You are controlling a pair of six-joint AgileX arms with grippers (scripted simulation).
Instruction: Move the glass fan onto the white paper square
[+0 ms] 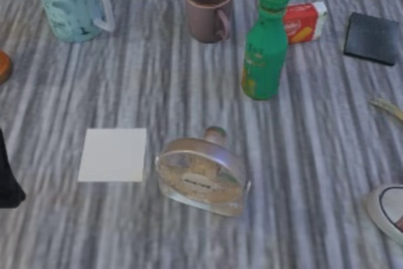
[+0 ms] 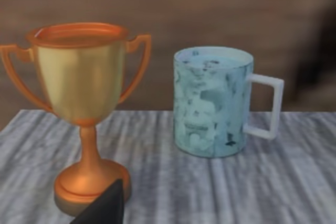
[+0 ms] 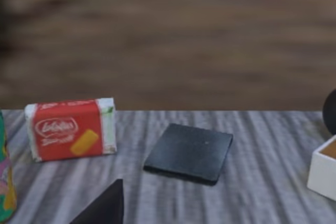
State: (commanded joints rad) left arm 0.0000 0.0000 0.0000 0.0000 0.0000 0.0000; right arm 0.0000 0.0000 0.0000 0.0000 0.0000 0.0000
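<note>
A dark finger tip of the left arm fills the bottom edge of the left wrist view, closest to the lens; whether those jaws are released or clenched cannot be told. In the top view the left arm shows only as a dark shape at the tabletop's left edge. Behind that finger stands a copper and gold trophy, with a pale blue mug beside it, both upright on the grey striped tabletop.

Moving right in the top view, the white paper square lies flat and bare. The glass fan sits just beside its right edge, near the tabletop's middle, not on the paper. Behind it stand a mauve mug and a green bottle, then a red snack packet and a dark square pad.

The right wrist view shows 1 dark finger tip; the state of those jaws cannot be told either.
</note>
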